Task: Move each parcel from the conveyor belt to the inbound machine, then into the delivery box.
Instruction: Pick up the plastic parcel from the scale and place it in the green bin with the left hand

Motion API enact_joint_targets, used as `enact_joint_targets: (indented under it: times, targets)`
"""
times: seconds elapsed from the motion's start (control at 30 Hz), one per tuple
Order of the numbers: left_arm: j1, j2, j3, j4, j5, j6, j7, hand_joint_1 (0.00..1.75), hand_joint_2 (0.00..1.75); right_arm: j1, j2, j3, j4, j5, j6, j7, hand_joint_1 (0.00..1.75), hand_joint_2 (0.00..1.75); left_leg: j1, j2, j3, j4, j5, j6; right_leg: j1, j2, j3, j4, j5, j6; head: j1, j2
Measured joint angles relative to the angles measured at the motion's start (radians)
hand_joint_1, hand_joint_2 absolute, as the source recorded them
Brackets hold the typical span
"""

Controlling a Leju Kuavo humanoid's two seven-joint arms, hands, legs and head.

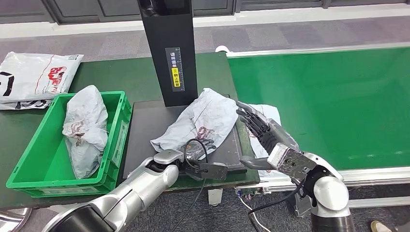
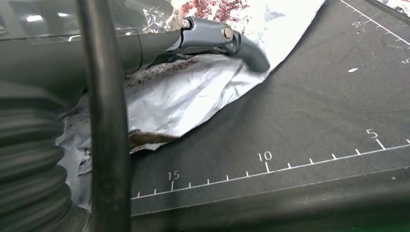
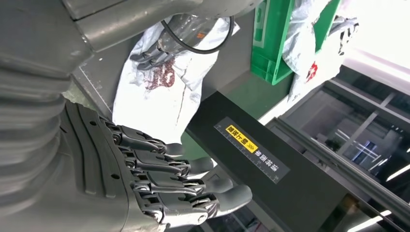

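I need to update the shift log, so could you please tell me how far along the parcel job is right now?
Done: one grey parcel already lies in the green delivery box. In hand: a second grey parcel lies on the inbound machine's black platform, with the left hand on its near edge; the right hand hovers open beside it. Left: lifting this parcel into the box. The green conveyor belt shows one further parcel.

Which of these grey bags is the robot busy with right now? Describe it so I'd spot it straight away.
Find the tall black post in the middle; at its foot is a flat black platform marked with ruler lines. The crumpled grey parcel lying there is the one, with the left robot hand on its near edge. Its look-alike sits in the green crate, and the white bag lies beyond it.
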Motion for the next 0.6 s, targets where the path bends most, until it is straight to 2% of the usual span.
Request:
enact_joint_targets:
  times: [0.2,0.33,0.6]
  targets:
    - [-0.029,0.01,0.0,0.013,0.0,-0.014,0.0,1.75,1.75,0.001,0.0,0.0,0.0,-0.019,0.0,-0.01,0.0,1.75,-0.001,0.003,0.013,0.001,-0.055,0.002,-0.003,0.002,0.008,-0.004,0.003,-0.002,0.0,0.0]
    - [-0.063,0.013,0.0,0.017,0.0,-0.023,0.0,1.75,1.75,0.0,0.0,0.0,-0.004,-0.022,0.0,-0.011,0.0,1.75,-0.002,0.002,0.001,0.001,-0.061,0.001,-0.003,0.0,-0.006,-0.004,0.013,-0.005,0.0,0.0]
    - [-0.083,0.023,0.0,0.027,-0.005,-0.03,0.003,1.75,1.75,0.013,0.0,0.0,-0.014,-0.03,0.0,-0.009,0.0,1.75,-0.002,0.001,-0.004,0.0,-0.075,-0.001,-0.002,-0.004,-0.012,-0.004,0.019,-0.013,0.0,0.0]
